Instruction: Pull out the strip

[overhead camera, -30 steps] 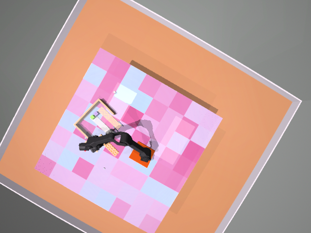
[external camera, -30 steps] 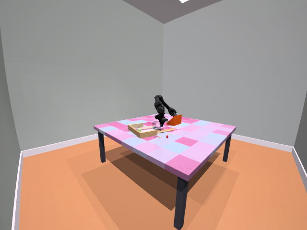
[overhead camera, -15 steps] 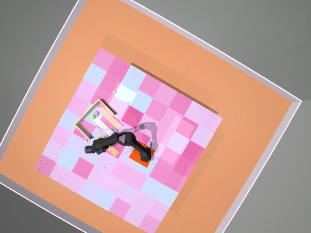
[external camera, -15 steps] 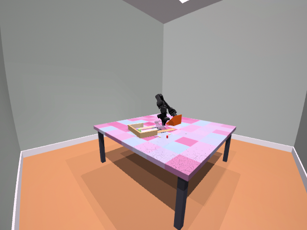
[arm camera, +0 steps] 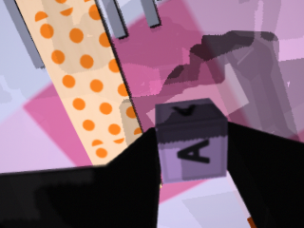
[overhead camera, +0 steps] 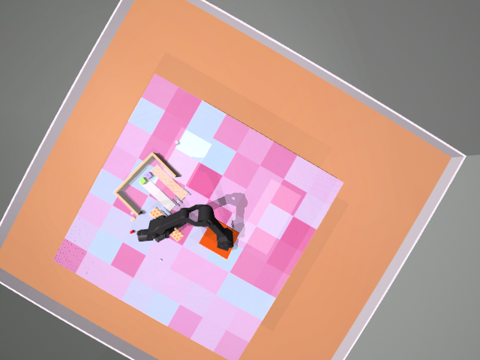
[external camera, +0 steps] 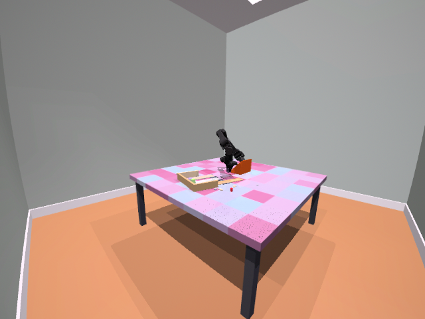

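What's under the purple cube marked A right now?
The purple cube marked A is clamped in the black gripper, off the surface. Below it lies pink and lilac checkered table top; the orange-dotted cream strip lies beside, not beneath. The patch straight under the cube is hidden.

1. We note plain grey walls meeting in a corner behind the table.
2. Orange floor, edged by a pale skirting board.
3. One square table, pink and pale-blue checked top, dark legs.
4. Bright ceiling panel overhead; table shadow falls beneath.
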Tool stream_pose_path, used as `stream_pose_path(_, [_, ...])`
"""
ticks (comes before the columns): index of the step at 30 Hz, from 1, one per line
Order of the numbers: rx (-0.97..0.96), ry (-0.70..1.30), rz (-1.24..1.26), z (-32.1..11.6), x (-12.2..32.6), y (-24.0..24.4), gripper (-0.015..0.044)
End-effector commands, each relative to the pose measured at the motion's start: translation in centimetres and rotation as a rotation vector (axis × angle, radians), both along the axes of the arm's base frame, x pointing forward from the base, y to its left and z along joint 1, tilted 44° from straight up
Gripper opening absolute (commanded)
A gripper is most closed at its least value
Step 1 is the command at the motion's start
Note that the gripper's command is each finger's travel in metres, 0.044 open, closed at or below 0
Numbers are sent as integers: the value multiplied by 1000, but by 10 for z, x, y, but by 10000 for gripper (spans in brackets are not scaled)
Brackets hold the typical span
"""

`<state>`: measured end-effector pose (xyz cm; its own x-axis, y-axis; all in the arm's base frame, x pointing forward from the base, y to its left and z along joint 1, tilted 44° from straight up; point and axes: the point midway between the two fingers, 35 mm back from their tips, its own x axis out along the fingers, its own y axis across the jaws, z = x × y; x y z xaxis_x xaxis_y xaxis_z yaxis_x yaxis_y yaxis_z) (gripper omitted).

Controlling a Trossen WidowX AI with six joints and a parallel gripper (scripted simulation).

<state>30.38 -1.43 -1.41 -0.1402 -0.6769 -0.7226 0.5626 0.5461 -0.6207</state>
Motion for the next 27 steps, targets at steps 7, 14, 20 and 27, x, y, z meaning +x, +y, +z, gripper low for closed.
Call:
stream_pose_path(7, [7, -15, 2, 18, 4, 18, 0])
stream_pose_path(14, [7, -15, 2, 18, 4, 18, 0])
stream_pose_path(20, [7, -15, 2, 18, 4, 18, 0])
stream_pose_path(27, [7, -15, 2, 18, 4, 18, 0])
